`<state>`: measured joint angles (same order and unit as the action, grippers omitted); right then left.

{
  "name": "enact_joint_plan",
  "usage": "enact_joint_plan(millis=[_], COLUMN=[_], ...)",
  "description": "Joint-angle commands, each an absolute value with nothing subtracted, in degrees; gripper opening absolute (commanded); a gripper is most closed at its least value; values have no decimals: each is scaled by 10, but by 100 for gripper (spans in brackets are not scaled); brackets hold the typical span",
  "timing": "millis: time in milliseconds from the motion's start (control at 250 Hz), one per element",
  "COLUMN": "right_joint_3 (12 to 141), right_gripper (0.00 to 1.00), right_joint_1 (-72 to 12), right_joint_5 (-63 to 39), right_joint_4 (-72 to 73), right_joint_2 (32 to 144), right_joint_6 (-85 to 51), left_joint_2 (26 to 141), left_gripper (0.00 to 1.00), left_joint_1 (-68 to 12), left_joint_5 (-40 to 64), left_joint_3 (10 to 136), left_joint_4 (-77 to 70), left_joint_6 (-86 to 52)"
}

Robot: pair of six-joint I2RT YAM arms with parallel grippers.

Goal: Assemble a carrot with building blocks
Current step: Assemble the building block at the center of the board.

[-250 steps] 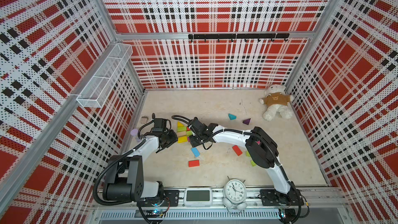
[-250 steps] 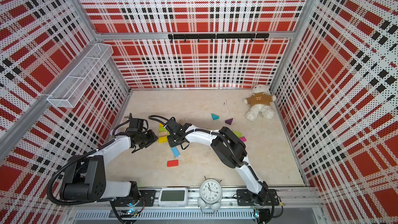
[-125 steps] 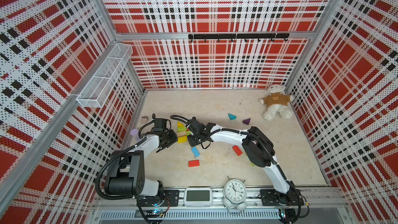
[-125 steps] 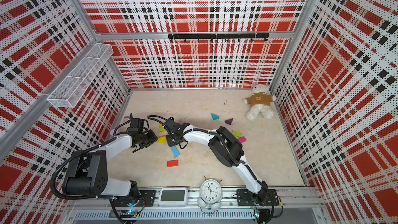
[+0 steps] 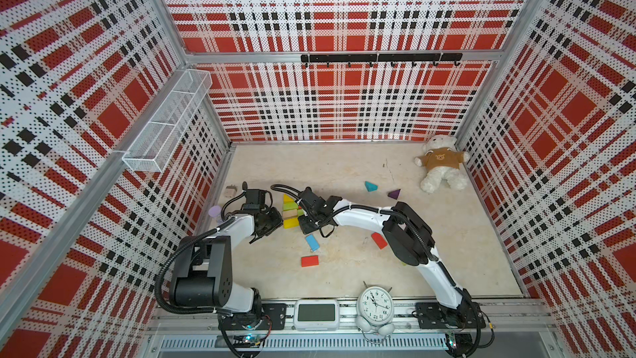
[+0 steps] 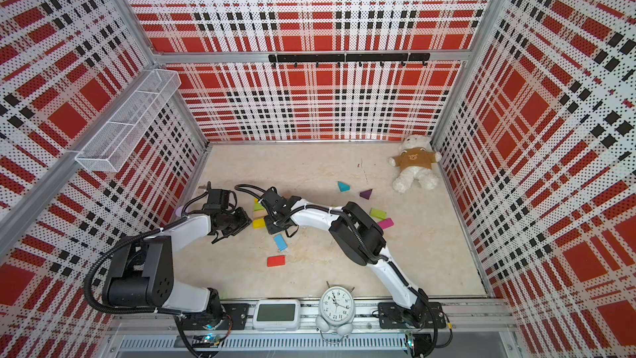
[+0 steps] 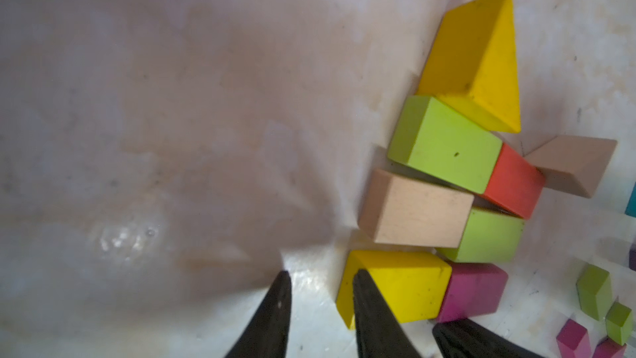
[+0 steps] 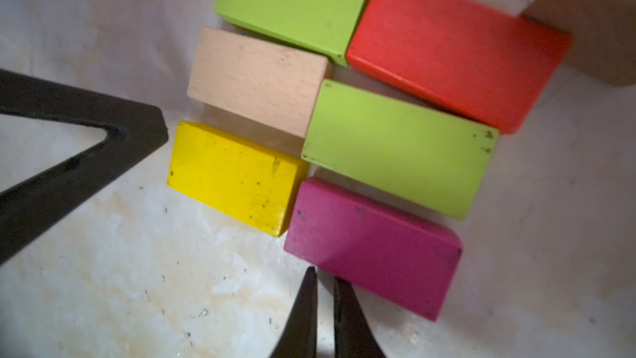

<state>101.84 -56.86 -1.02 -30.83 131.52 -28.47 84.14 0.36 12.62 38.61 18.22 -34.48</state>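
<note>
right jaws shut, left jaws narrow, empty, by yellow wooden brick (image 7: pixel 406 287) and magenta wooden brick (image 8: pixel 371 246); likely aligning rows; next, gentle nudges.

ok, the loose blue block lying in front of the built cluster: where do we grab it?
The blue block lies flat and skewed, apart from the red block and everything else. Come straight down from above and close across its two long sides at mid-length. That is its narrow span, and both of those sides look free.
</note>
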Motion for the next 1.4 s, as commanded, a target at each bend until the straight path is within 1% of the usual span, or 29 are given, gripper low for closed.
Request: enact_joint_plan(millis=[0, 792, 940, 1152, 1397], right_joint_3=[1036, 1050, 1040, 1015, 959], right_gripper=[13, 13, 13, 14, 14], right_joint_1=[-567, -560, -560, -560, -559], right_joint_5=[-12, -22, -27, -31, -45], right_joint_4=[-304, -311, -305, -291, -262], right_joint_2=[1328, 1333, 1322, 1295, 1245], right_joint_6=[-280, -269, -266, -265, -272], left_joint_2=[850, 878, 852, 777, 697], left_gripper=[35, 34, 34, 35, 34], left_joint_1=[8, 8, 9, 3, -45], left_joint_5=[118, 127, 129, 139, 105], left_joint_3=[402, 417, 410, 395, 365], left_joint_4=[167, 157, 162, 181, 266], left_joint_6=[-347, -351, -358, -375, -385])
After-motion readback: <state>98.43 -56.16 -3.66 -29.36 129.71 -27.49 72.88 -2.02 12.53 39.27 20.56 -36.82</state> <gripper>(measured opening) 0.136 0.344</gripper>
